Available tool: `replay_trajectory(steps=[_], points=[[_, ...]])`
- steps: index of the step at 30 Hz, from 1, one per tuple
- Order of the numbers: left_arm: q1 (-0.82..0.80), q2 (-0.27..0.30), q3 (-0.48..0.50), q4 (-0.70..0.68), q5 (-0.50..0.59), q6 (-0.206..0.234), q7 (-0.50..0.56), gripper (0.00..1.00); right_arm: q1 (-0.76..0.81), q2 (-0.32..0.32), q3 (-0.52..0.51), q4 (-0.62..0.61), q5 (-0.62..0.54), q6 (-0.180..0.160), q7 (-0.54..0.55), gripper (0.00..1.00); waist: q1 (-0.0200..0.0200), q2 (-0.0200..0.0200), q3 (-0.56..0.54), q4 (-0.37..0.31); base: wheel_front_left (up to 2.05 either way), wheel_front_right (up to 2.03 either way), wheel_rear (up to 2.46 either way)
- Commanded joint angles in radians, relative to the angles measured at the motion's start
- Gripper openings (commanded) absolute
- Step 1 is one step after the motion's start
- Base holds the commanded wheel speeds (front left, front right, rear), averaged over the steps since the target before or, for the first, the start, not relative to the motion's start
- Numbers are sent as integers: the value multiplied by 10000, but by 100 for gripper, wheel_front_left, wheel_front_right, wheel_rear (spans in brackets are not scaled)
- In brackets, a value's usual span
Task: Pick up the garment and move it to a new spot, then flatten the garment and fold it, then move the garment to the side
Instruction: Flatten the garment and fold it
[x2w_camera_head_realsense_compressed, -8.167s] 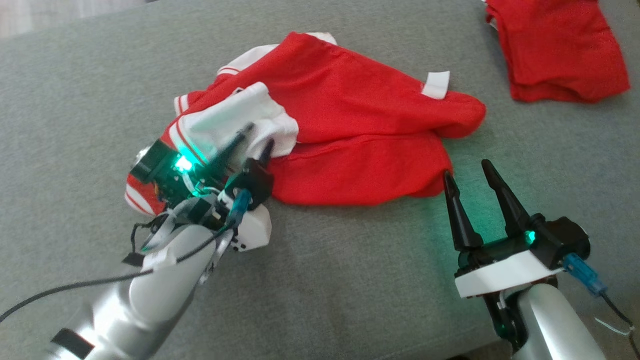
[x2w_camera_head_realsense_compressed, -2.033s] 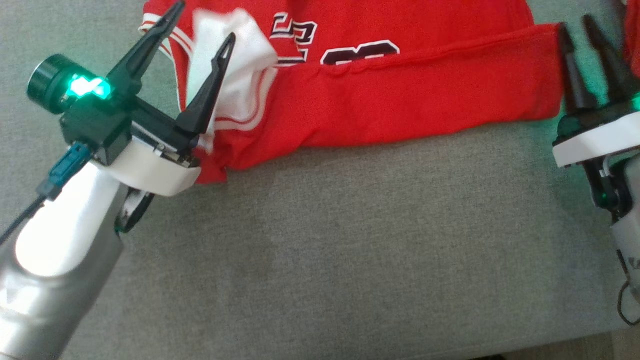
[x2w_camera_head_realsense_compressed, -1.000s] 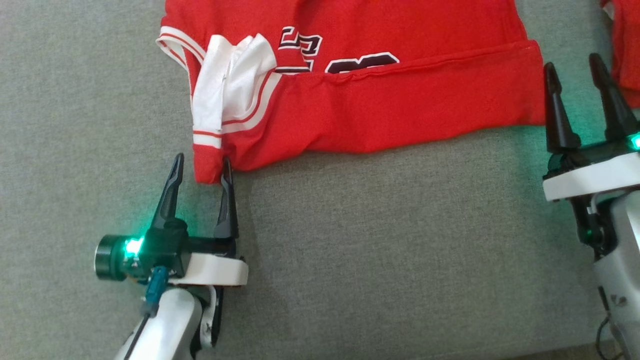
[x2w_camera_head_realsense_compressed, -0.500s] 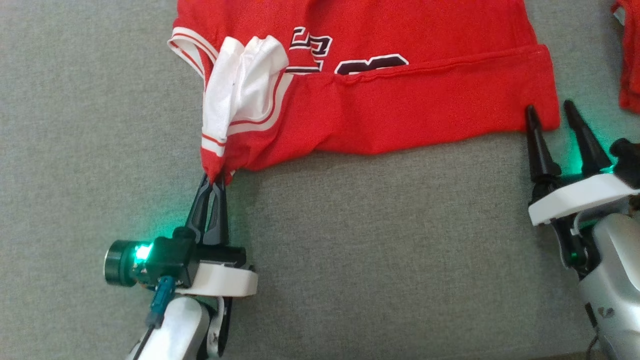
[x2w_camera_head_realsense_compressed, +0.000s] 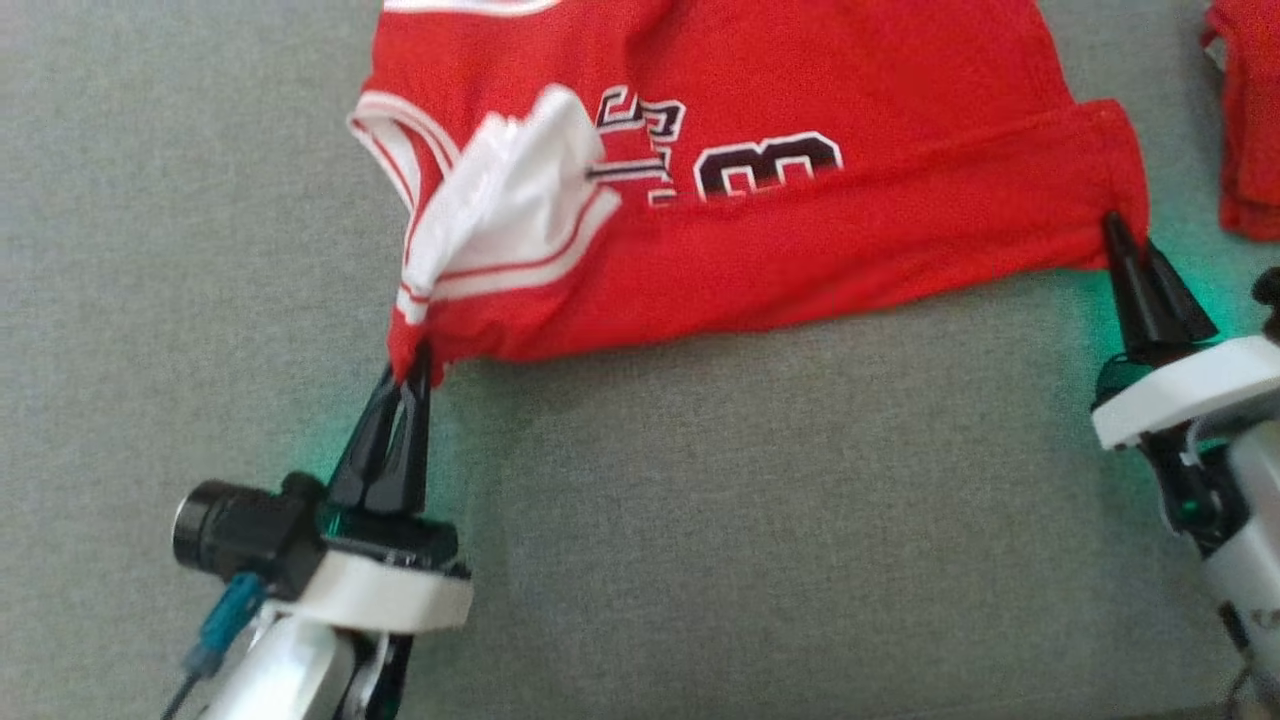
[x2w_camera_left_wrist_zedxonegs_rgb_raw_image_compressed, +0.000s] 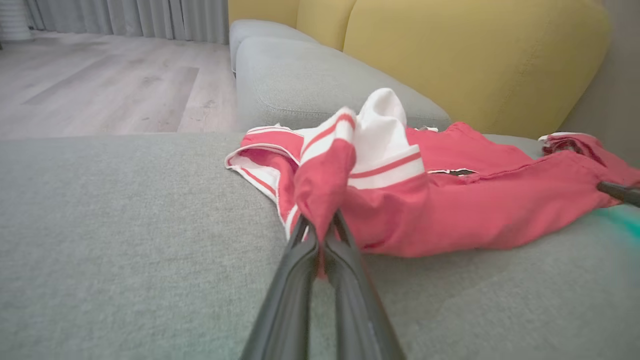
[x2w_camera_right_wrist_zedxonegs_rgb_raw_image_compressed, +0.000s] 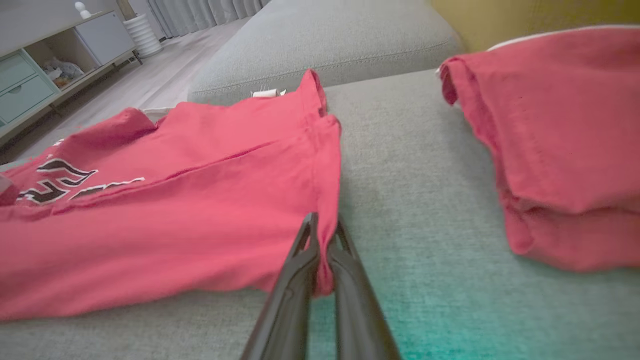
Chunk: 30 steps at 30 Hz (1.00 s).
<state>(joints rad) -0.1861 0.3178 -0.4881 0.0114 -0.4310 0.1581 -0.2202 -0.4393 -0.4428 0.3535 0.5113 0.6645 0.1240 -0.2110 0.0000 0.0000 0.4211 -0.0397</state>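
Soft, even light falls all round, with no hard glare. In the head view a green glow tints the grey cushion (x2w_camera_head_realsense_compressed: 700, 500) around the right gripper (x2w_camera_head_realsense_compressed: 1118, 228), and more faintly beside the left gripper (x2w_camera_head_realsense_compressed: 412, 368). That view is slightly smeared and the shirt (x2w_camera_head_realsense_compressed: 800, 250) lettering is soft. A thin, soft shadow lies under the shirt's edge between the two tools. In both wrist views the fingers (x2w_camera_left_wrist_zedxonegs_rgb_raw_image_compressed: 295, 300) nearest the lens are blurred, red washes to pink, and the cushion beside the right gripper's tips is tinted green.
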Motion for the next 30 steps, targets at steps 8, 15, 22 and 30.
replay_trajectory(steps=[8, 15, 22, 30], points=[[919, 1279, 161, -931, -1221, -1800, 275, 0, 1299, -1160, 291, -944, 581, 67, -155, 0, 0, 0, -550, 22, 0, 0, 0], [1602, 2008, -197, -743, -1846, -2574, 396, 0, 2687, -1714, 39, -1842, 833, 67, 16, 0, 0, 0, -782, -133, 0, 0, 0], [1909, 2463, -533, -483, -2417, -2773, 692, 0, 3489, -1845, -411, -2138, 867, 67, 261, 0, 0, 0, -792, -296, 0, 0, 0], [1629, 2353, -1041, -64, -3013, -2852, 1029, 0, 3513, -1581, -354, -2021, 898, 67, 543, 0, 0, 0, -772, -284, 0, 0, 0]])
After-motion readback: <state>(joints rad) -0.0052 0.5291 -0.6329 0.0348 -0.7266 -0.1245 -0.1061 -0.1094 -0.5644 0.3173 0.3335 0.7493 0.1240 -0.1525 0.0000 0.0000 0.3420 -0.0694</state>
